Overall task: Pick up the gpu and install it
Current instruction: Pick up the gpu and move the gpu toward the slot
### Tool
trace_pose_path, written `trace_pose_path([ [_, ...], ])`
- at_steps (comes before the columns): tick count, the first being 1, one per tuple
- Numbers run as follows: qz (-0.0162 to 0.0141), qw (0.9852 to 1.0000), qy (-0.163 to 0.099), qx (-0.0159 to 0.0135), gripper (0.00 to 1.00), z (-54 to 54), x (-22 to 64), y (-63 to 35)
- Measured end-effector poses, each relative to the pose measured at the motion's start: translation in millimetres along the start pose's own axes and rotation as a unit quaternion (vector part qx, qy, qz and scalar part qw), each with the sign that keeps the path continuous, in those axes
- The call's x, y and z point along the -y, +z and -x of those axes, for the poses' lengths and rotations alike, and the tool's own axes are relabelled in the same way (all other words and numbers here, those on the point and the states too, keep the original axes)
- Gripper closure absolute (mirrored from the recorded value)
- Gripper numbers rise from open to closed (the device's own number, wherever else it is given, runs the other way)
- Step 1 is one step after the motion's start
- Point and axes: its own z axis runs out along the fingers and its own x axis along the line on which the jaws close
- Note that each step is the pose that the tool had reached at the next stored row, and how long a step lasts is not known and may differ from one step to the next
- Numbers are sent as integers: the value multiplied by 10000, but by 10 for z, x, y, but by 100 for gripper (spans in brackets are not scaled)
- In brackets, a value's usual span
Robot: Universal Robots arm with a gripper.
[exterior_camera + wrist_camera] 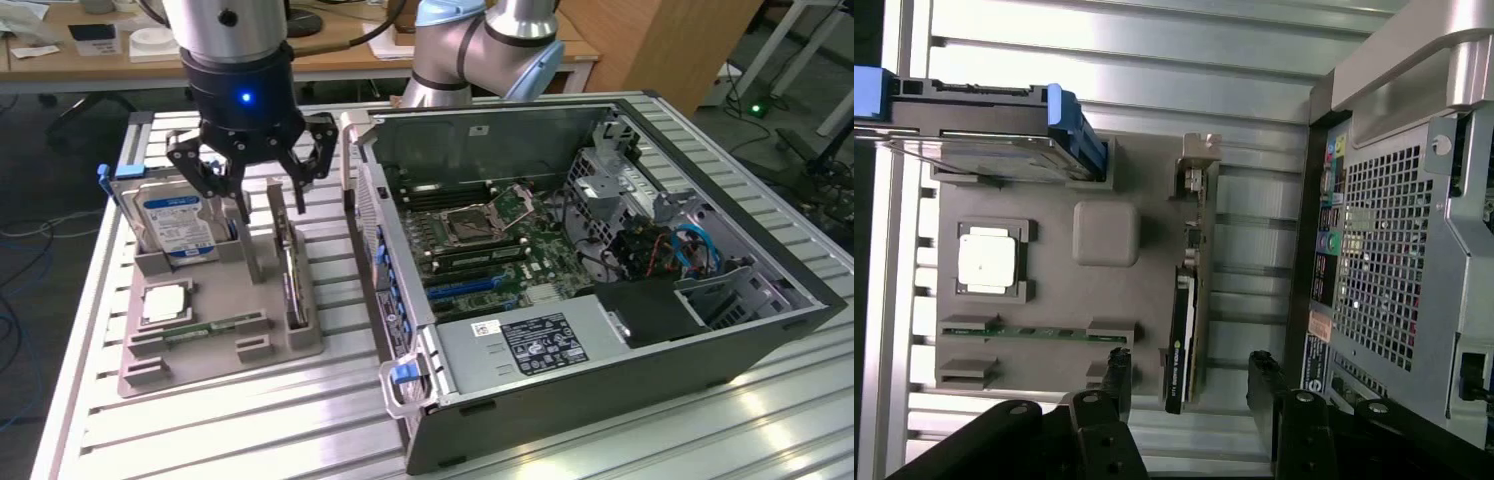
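The gpu (pixel 288 268) is a thin dark card with a silvery end bracket, standing on edge in a slot of the grey parts tray (pixel 238 292). My gripper (pixel 262 192) hangs open above the card's dark end, one finger on each side, touching nothing. In the wrist view the gpu (pixel 1184 325) runs between my two black fingertips, and the gripper (pixel 1189 375) straddles its dark end with a gap on both sides. The bracket end (pixel 1197 165) lies farther away.
The tray also holds an upright silver hard drive (pixel 174 225) with a blue-white label, a square processor (pixel 163 303) and a green memory stick (pixel 207 328). The open computer case (pixel 747 330) with its motherboard (pixel 481 240) lies at the exterior view's right, close beside the tray.
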Motion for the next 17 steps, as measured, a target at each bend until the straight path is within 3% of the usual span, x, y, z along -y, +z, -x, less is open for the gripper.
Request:
trace_pose_path([
  [17,0,10000,14,7,41,-6,9,251],
])
